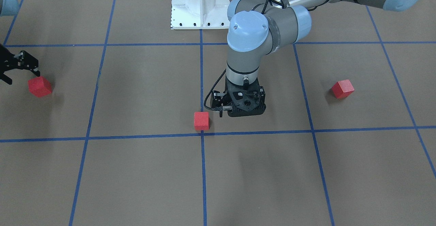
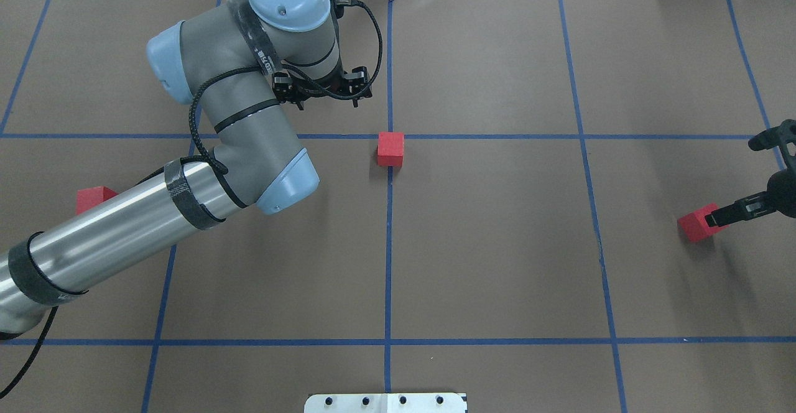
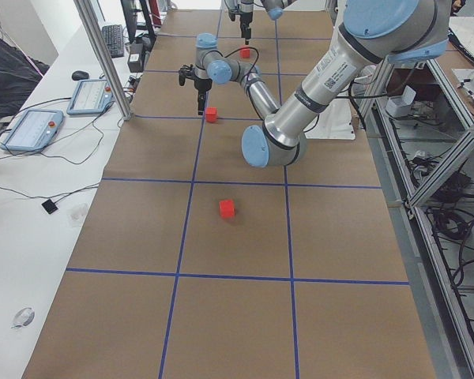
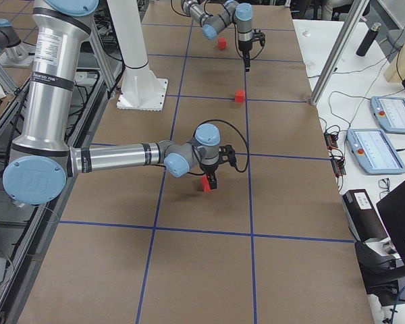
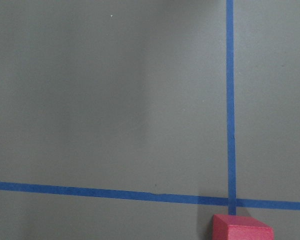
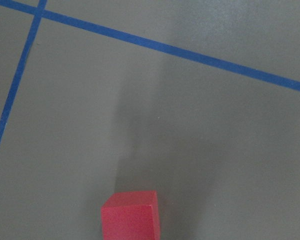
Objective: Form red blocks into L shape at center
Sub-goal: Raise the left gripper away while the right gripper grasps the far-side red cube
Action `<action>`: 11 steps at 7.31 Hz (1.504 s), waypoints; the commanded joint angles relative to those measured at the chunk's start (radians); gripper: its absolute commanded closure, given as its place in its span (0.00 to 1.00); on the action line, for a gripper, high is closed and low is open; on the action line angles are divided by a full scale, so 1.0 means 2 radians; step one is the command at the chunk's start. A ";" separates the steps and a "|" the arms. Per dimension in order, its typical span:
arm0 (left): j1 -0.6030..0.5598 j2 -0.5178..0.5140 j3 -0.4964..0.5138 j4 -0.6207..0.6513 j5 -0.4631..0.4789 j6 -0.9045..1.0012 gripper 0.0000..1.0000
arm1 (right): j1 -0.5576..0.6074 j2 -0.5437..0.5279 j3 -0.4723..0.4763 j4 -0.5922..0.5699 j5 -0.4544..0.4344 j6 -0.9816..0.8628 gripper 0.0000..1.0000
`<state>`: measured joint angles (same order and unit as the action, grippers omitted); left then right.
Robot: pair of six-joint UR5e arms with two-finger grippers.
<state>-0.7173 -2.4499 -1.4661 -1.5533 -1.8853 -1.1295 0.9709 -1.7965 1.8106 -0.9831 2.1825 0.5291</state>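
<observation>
- Right hand (image 1: 21, 76) hangs low at the robot's right end of the desk (image 1: 259, 185). Its fingers are spread apart, and one fingertip is just beside the right-side red block (image 1: 40, 86). I judge the spread is there so it can drop around the cube and grip it.
- Its wrist camera shows that cube at the bottom middle of the view with no finger around it, so nothing is gripped there yet.
- Left hand (image 1: 245, 106) points straight down just beside the middle red block (image 1: 201, 120), on the robot's left of it and clear of it.
- Its fingers show under the wrist and body, and they are wide apart. No cube shows in it.
- That middle red block sits on the tape line (image 1: 201, 83), just on the robot's side of the center (image 1: 202, 134), and squared to the grid. I read it as the anchor of the L, set there so its neighbours can butt against it.
- Third red block (image 1: 343, 89) lies well out on the robot's left, askew to the grid. From overhead it is partly hidden behind the left arm (image 2: 155, 220).
- By my reading, one cube of three is placed. The other two lie well apart, one on each arm's side.
</observation>
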 commanded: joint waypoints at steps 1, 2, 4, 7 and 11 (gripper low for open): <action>0.000 0.004 0.000 0.000 0.000 0.000 0.00 | -0.030 0.013 -0.018 0.014 -0.019 0.013 0.01; 0.000 0.006 -0.001 -0.002 -0.001 0.000 0.00 | -0.034 0.016 -0.025 0.014 -0.020 0.012 0.01; 0.002 0.008 0.000 -0.004 -0.001 0.000 0.00 | -0.034 0.017 -0.034 0.014 -0.020 0.009 0.01; 0.006 0.016 -0.002 -0.011 0.000 -0.001 0.00 | -0.050 0.029 -0.045 0.013 -0.019 0.006 0.22; 0.007 0.064 -0.018 -0.078 0.000 -0.004 0.01 | -0.036 0.035 -0.039 0.012 -0.008 -0.015 1.00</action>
<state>-0.7042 -2.3360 -1.4918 -1.6884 -1.8847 -1.1368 0.8787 -1.7359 1.7217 -0.9575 2.1501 0.5129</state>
